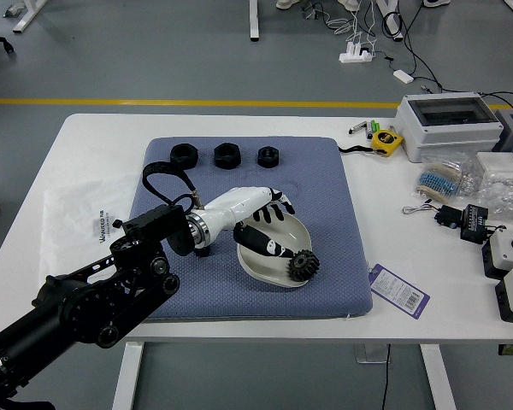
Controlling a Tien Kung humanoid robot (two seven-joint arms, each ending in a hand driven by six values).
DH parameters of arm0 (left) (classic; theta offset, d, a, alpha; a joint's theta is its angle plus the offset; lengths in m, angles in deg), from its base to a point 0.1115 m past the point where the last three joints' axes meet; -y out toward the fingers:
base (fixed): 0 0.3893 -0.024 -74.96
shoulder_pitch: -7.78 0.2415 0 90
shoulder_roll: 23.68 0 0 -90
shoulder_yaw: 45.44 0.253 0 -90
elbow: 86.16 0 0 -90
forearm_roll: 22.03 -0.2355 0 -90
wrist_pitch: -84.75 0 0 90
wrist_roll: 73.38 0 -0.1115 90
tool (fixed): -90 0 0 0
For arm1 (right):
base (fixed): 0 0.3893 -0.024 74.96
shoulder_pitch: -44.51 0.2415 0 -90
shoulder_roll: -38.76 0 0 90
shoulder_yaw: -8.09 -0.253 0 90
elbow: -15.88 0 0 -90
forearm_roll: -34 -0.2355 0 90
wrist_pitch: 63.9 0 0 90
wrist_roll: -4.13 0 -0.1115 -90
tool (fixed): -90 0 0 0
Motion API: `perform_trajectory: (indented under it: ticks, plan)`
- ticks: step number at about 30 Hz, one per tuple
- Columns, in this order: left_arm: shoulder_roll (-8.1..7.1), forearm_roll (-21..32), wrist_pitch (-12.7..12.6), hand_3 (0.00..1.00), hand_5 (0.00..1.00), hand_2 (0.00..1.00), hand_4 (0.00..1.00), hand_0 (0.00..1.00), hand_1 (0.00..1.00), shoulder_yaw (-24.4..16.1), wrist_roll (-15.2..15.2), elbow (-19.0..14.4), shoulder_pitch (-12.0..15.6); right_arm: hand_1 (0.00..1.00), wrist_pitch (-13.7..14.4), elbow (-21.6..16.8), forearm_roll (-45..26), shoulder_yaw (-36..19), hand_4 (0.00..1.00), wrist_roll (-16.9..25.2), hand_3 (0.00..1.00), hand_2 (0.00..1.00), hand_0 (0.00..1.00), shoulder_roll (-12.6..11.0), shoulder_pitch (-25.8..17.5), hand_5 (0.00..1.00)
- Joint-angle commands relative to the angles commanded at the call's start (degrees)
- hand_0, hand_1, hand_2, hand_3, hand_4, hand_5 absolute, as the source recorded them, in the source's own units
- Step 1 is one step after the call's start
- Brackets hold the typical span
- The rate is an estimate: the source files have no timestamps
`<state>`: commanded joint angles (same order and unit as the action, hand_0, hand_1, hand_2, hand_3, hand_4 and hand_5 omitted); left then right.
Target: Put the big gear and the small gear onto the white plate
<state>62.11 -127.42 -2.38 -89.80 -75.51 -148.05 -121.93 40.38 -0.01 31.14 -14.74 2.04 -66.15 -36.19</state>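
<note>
My left hand (282,229) is over the white plate (269,275), its fingers spread above the back part and its thumb pointing toward the front right. Nothing is held in it. A black toothed gear (303,266) lies at the plate's front-right edge, close to the thumb tip; whether it is the big or the small one I cannot tell. Left of the plate, a dark piece (203,251) shows partly from behind the left wrist, too hidden to identify. The right hand is out of view.
Three black nut-like pieces (227,155) stand in a row at the back of the blue mat (333,290). A tag (399,291) lies right of the mat. A tape measure (386,142), a grey-white box (449,124) and button boxes (509,252) are farther right.
</note>
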Motion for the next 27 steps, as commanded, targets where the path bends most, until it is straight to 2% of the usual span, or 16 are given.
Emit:
perform_trajectory:
  ticks: [3,14,21,27]
  plan:
    - [0.0,0.1,-0.7,0.822,0.448,0.727,0.998,0.535,0.635,-0.5,0.5,0.0,0.0,0.647,0.0,0.0,0.0,0.0,0.842,0.0,0.581,0.733,0.648,0.0,0.0,0.679]
    - [-0.35,-0.2,-0.2,0.823,0.446,0.727,0.998,0.546,0.642,-1.3,0.6,-0.2,0.9,0.646,0.1,0.0,0.3,-0.2,0.842,-0.1,0.581,0.733,0.648,0.1,-0.4,0.679]
    - [-2.28,-2.8,-1.4,0.785,0.406,0.681,0.998,0.506,0.609,-8.3,0.8,-4.2,3.2,0.646,0.1,0.0,0.0,-0.2,0.842,-0.1,0.58,0.733,0.648,0.2,-0.8,0.678]
    - [-3.72,-3.6,-1.2,0.768,0.403,0.671,0.998,0.492,0.597,-11.5,0.4,-6.6,4.2,0.646,0.1,0.1,0.6,-0.5,0.842,-0.3,0.58,0.733,0.647,0.2,-1.1,0.679]
